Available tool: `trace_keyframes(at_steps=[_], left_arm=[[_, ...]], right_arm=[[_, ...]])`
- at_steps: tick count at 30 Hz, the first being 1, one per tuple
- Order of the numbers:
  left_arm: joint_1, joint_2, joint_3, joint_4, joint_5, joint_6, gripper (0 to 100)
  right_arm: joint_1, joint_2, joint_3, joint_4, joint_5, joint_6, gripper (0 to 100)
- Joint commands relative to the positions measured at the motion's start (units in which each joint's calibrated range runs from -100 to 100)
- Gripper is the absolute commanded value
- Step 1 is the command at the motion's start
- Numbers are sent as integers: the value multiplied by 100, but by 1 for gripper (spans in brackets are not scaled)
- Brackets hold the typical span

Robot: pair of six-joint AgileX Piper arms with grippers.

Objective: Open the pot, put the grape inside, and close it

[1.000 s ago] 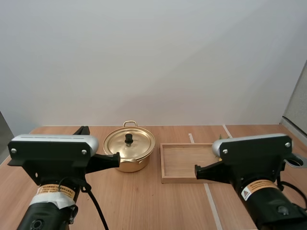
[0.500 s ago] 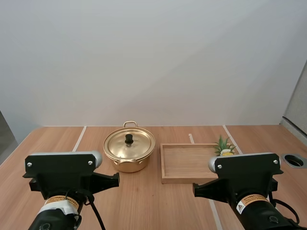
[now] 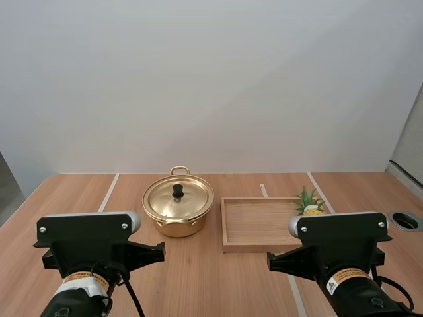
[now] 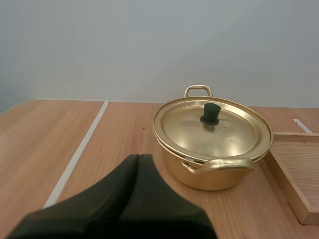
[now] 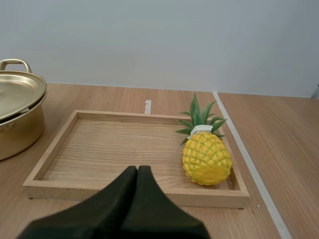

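From where I stand, the left gripper (image 4: 138,157) hangs low over the pale wooden surface (image 3: 211,284), well short of the pot. Its fingers are pressed together into one dark wedge with nothing between them.

Beyond it sits the round gold-coloured metal pot (image 4: 214,174), with its flat gold lid (image 4: 219,132) seated squarely on the rim. The lid looks thin, light and slick. The small black knob (image 4: 210,113) at its centre is the obvious place to pinch, since the polished rim would likely slip. The pot's two loop handles point front and back.

Just right of the pot, and not touching it, lies the shallow rectangular wooden tray (image 5: 124,144). No grape is to be seen. What rests in the tray's near right part is a small yellow pineapple with green leaves (image 5: 206,157), lying tilted with its crown away from the arms. I'd guess it is a light, stiff model with a bumpy skin that grips well. The fat yellow body seems a safer hold than the thin leaves.

The right gripper (image 5: 138,168) hovers by the tray's near rim, fingers likewise closed flat together and empty.
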Motion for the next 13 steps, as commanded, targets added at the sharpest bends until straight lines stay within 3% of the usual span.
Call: trace_keyframes(at_steps=[1, 13], left_arm=[[-16, -32, 4, -108, -54, -67, 0], [-16, -32, 4, -108, -54, -67, 0]], right_arm=[[-18, -39, 0, 10, -5, 23, 0], [-18, -39, 0, 10, -22, 23, 0]])
